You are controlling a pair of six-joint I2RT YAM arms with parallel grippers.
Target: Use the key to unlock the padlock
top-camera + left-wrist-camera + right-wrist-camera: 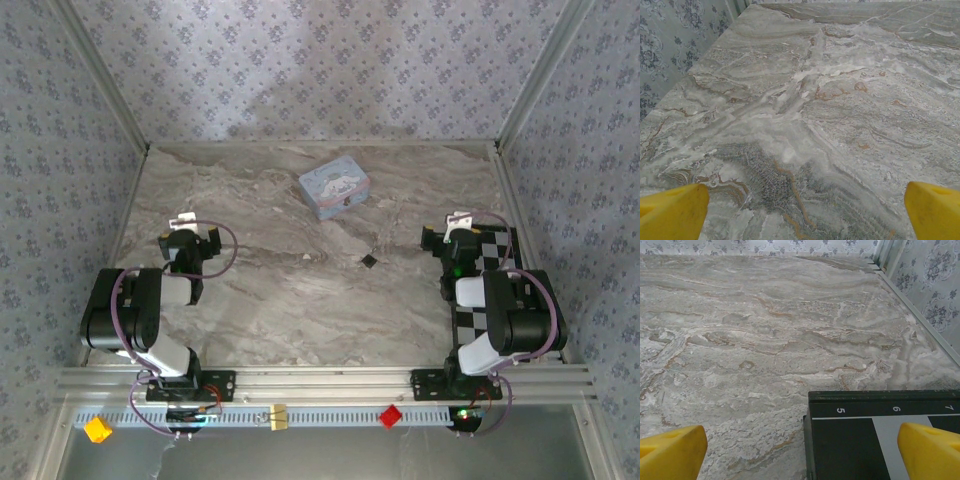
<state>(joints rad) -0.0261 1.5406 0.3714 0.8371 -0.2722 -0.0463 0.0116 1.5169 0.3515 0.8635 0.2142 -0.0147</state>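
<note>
Grey-veined marble tabletop (300, 300), smooth and bare around the work. Tiny dark metal padlock (369, 261) lying just right of centre in the top view, at roughly 5 o'clock from the pale blue cartoon-printed rectangular tin (334, 192) and well apart from it. No key made out anywhere; too small to tell whether in or beside the lock. Left gripper (190, 232) at 9 o'clock from the padlock, well apart, yellow fingertips (672, 212) spread wide with nothing between. Right gripper (458, 228) at about 2 to 3 o'clock from it, hovering at the far edge of the black-and-white checkered numbered board (865, 440), yellow fingertips (670, 452) likewise parted and empty. Judged: step in hand is locating and approaching, nothing grasped yet. Advised: find the key first; pin the lock body with one arm, descending slowly and vertically, closing on the narrow sides to avoid skidding on polished stone; leave the keyway facing the other arm.
</note>
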